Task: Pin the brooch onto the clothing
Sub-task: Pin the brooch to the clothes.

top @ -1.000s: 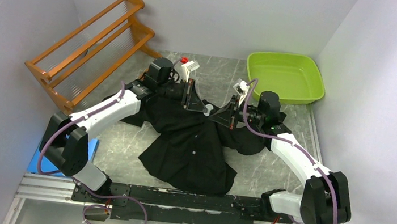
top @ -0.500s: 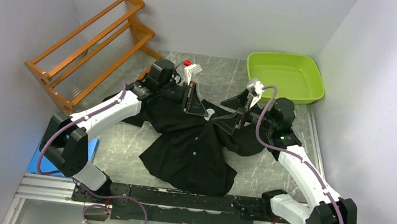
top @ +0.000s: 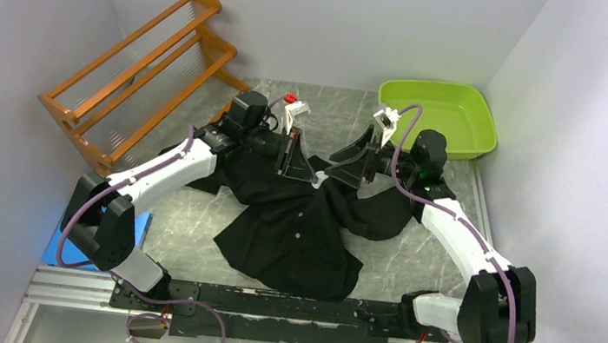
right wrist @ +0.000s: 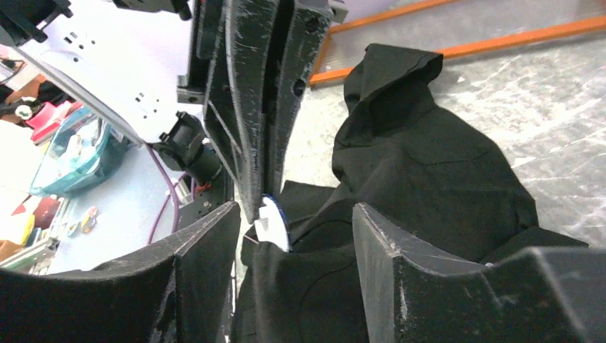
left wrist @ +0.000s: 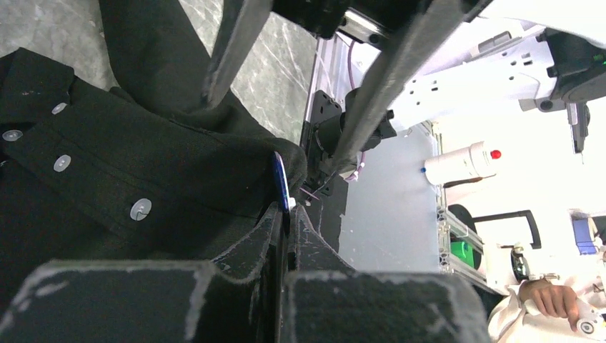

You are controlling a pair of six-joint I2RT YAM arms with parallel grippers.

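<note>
Orange wooden rack [top: 132, 61] leans at far left of the table [top: 189, 227], clear of the work. Left arm reaches in from the left; left gripper [top: 297, 160] sits over the collar end of the shirt [top: 294, 227]. In the left wrist view its fingers [left wrist: 266, 236] are pressed together on the brooch [left wrist: 280, 177], a thin disc seen edge-on with a blue rim, and the disc's edge lies against a raised fold of black cloth. The right wrist view shows the same brooch [right wrist: 272, 220] with a white face, pinched at the tips of the left fingers [right wrist: 261, 107], just above the cloth. The shirt lies crumpled at mid-table with its collar end toward the far side between the two grippers and its hem toward the near edge; the pale buttons [left wrist: 140, 209] run down the front placket. Right gripper [top: 350, 167] faces the left one from the other side, close to it. Its fingers [right wrist: 443, 286] are spread wide, with brooch and cloth in the gap and nothing gripped. Whether they touch the shirt cannot be told. Green tray [top: 438, 118] sits in the far right corner, well apart from the shirt.
</note>
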